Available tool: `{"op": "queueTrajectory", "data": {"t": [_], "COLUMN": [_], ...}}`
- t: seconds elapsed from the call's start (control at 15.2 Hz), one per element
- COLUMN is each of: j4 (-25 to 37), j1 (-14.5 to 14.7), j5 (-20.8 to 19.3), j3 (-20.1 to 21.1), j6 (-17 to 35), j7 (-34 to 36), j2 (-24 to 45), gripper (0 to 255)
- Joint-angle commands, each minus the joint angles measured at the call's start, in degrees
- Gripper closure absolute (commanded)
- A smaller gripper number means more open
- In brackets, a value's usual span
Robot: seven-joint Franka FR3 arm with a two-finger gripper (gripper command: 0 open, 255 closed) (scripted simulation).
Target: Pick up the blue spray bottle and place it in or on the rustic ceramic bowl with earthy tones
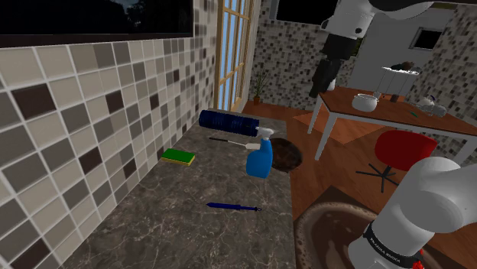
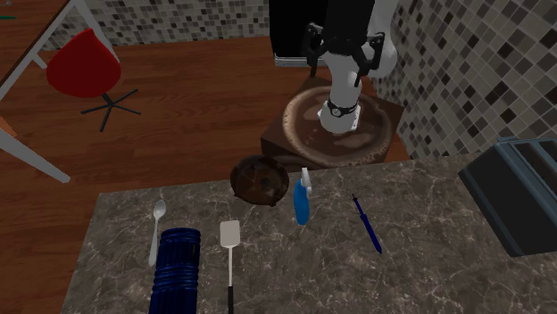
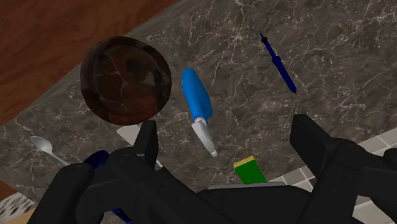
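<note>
The gripper (image 3: 227,127) hangs high, jaws wide — the blue spray bottle (image 3: 196,95) stands upright on the counter (image 3: 331,51), just beside the brown bowl (image 3: 125,79). Best to descend centred over its body, gripping below the trigger head.

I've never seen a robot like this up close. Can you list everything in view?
Blue spray bottle with white nozzle: one, blue, upright beside the bowl.
Round dark brown bowl: one, brown, at the counter's edge.
Slim pen-like tool: one, dark blue, lying apart from the bottle.
Rectangular sponge: one, green and yellow, near the tiled wall.
Ribbed cylinder: one, dark blue, lying on the counter.
Spatula: one, white with a dark handle, beside the cylinder.
Spoon: one, silver, on the cylinder's other side.
Marbled counter: one, dark grey.
Swivel chair: one, red, on the wooden floor.
Robot arm: one, white.
Two-finger gripper: one, black, open above the counter.
</note>
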Motion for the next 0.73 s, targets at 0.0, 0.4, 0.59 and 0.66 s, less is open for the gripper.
{"op": "queueTrajectory", "data": {"t": [0.0, 0.4, 0.59, 0.66], "j4": [0.0, -2.1, -2.2, -2.1], "j1": [0.0, 1.7, 2.4, 2.7], "j5": [0.0, -1.3, -1.9, -2.1], "j3": [0.0, -0.5, -0.6, -0.6], "j6": [0.0, 9.1, 13.4, 14.8], "j7": [0.0, -6.4, -9.4, -10.4], "j2": [0.0, 9.4, 14.7, 16.6], "gripper": [0, 0, 0, 0]}}
